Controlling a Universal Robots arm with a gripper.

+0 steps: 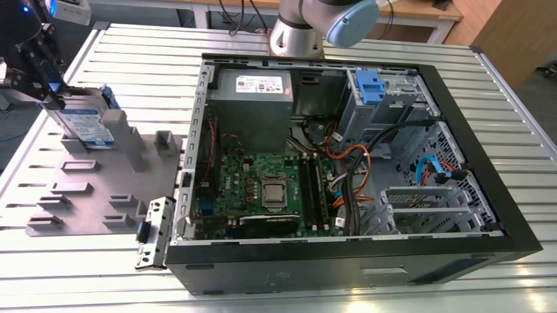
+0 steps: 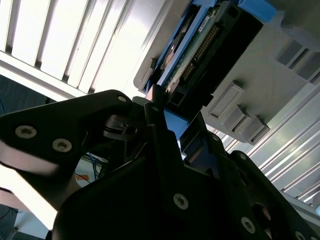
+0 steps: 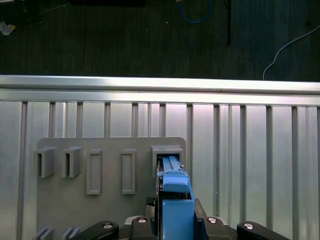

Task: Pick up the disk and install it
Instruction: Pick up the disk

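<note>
Jaws tight on white-and-blue-labelled disk [image 1: 87,124]

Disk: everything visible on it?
The disk is a flat silver-grey slab with a white-and-blue label and blue plastic side rails. It stands on edge in a slot of the grey holder plate at the exterior view's left, outside the computer case. The second wrist view shows its green circuit board. The gripper sits at its upper end.

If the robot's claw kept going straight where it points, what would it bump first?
Probably the disk, standing on edge in the grey holder just ahead of the gripper. They look very close, perhaps touching; depth is unclear.
</note>
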